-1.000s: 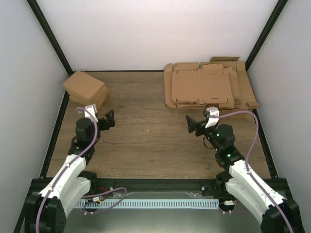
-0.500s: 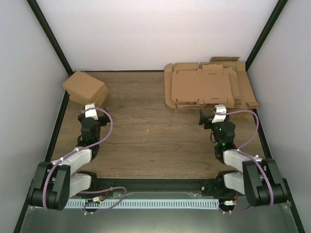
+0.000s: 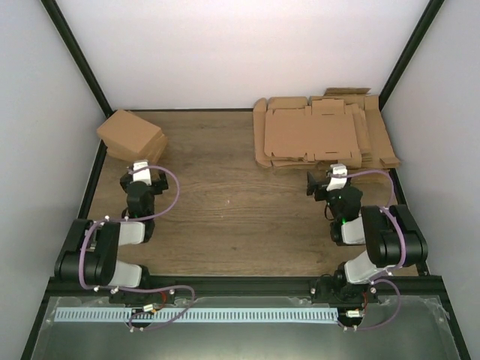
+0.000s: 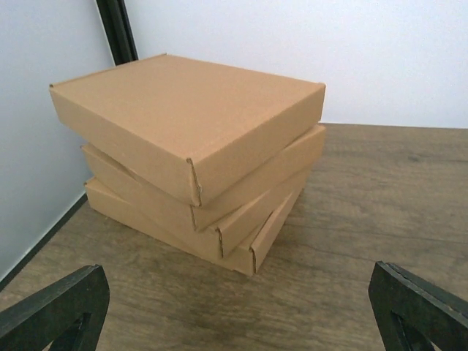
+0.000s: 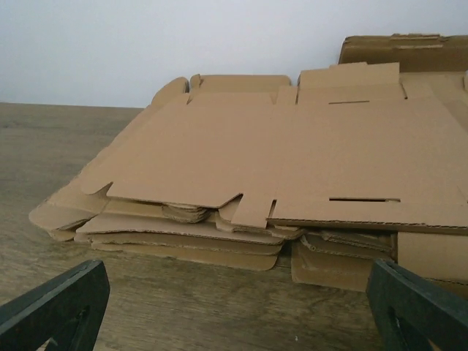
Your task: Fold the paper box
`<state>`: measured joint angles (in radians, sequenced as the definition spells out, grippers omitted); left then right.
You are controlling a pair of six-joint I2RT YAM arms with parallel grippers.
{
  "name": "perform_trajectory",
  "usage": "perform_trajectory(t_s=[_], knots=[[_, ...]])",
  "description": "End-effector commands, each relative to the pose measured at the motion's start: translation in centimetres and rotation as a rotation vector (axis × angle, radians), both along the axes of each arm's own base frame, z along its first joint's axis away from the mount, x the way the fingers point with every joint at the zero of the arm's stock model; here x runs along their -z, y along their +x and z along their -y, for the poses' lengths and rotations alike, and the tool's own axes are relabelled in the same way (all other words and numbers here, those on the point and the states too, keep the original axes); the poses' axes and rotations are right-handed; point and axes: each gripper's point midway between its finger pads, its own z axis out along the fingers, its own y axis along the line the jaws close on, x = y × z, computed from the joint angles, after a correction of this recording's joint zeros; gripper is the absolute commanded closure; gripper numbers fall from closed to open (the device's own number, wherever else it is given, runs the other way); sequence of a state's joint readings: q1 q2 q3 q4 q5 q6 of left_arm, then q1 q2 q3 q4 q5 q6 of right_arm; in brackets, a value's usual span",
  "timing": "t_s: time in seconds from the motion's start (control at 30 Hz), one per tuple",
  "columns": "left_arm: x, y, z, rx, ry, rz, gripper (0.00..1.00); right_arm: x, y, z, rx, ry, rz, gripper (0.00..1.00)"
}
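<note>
Gaping empty, left gripper (image 4: 238,307) and right gripper (image 5: 235,311) grasp nothing; the right should slide under only the top sheet (image 5: 278,139) of the cardboard pile (image 5: 183,240), keeping low.

Brown box stack (image 3: 132,136) far L, L gripper (image 3: 144,174) near it, flat cardboard pile (image 3: 322,136) far R, R gripper (image 3: 324,180) near it

No readable text, label or number anywhere.
</note>
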<state>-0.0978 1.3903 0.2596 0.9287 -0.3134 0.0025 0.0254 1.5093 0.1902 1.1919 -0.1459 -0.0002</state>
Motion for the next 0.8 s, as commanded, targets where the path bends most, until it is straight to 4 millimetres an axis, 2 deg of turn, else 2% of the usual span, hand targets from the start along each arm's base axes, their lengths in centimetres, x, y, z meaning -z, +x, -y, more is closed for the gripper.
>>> perform_trajectory(t_s=[0.0,0.07,0.13,0.23,0.77], knots=[[-1.6,0.9,0.2,0.056,0.015,0.109,0.00,-2.1,1.1,0.2,-0.005,-0.010,0.078,0.00],[-0.5,1.6,0.2,0.078,0.005,0.083,0.00,-2.2,1.1,0.2,0.001,-0.007,0.081,0.00],[-0.2,2.2,0.0,0.096,-0.018,0.061,0.00,-2.2,1.3,0.5,0.014,-0.002,0.079,0.00],[-0.2,2.3,-0.1,0.102,-0.024,0.066,0.00,-1.9,1.7,1.2,0.055,0.013,0.057,0.00],[-0.1,2.2,0.0,0.105,-0.024,0.063,0.00,-1.9,1.8,1.1,0.054,0.011,0.055,0.00]])
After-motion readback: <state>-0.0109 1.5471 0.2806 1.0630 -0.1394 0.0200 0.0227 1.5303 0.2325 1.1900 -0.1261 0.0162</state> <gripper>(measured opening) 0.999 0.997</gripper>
